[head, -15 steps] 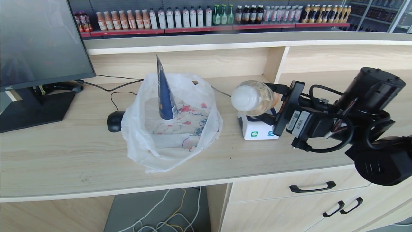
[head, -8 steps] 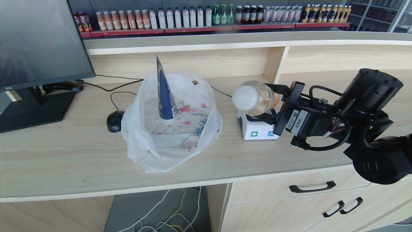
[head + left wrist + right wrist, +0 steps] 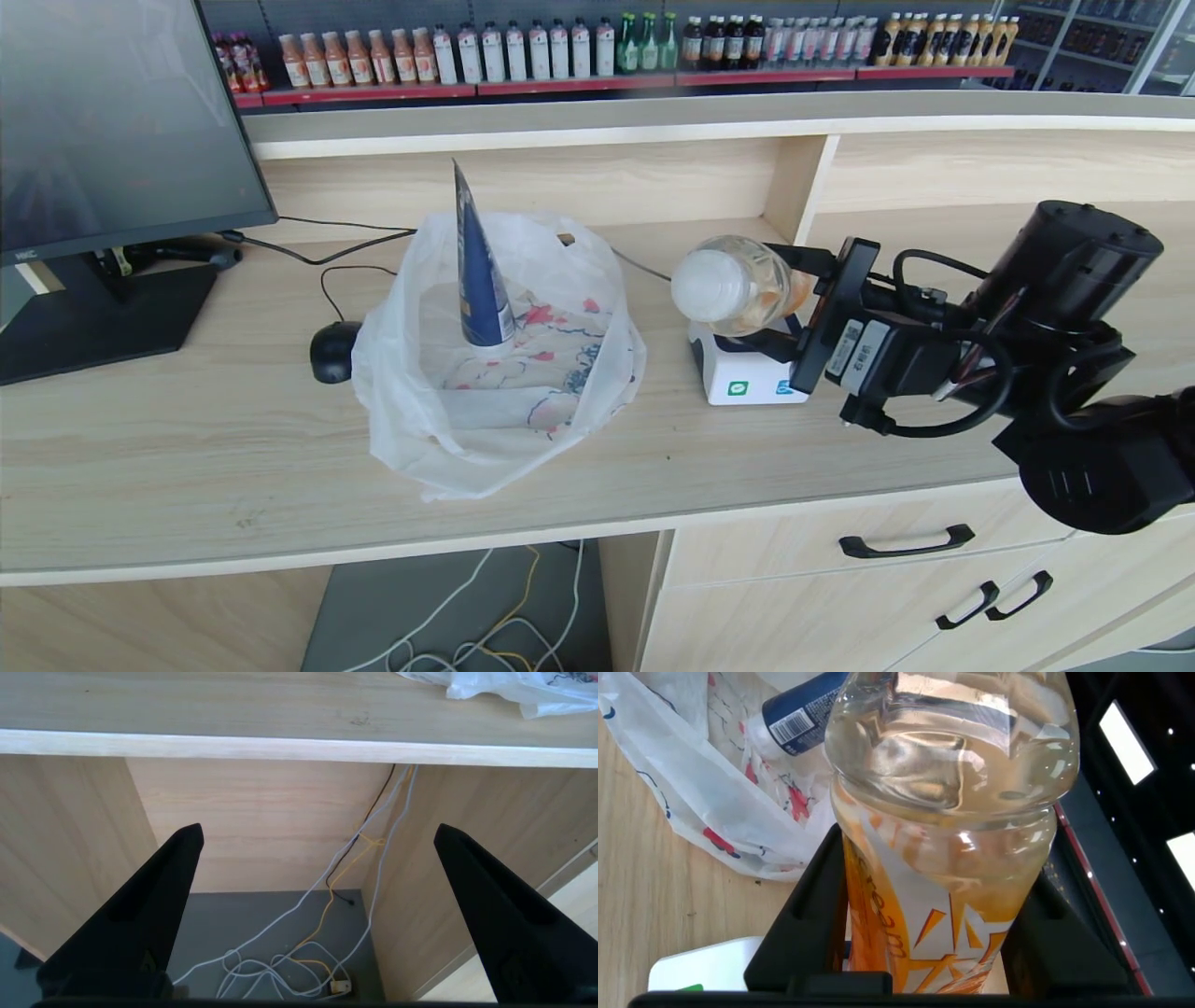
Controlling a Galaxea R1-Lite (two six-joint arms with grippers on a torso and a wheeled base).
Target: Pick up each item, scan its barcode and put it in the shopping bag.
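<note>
My right gripper is shut on a clear drink bottle with an orange label, held sideways just above the white scanner box on the counter. In the right wrist view the bottle sits between the black fingers. The white shopping bag lies open at the counter's middle, left of the scanner. A blue tube stands upright inside it, cap down; its barcode end shows in the right wrist view. My left gripper hangs open above and just past the counter edge, over loose cables.
A monitor on a black stand occupies the back left. A black mouse and its cable lie left of the bag. A raised wooden ledge runs behind the counter. Drawers sit under the right side.
The right arm with the bottle has shifted very slightly, dipping a little over the scanner. The bag and the tube have not moved.
</note>
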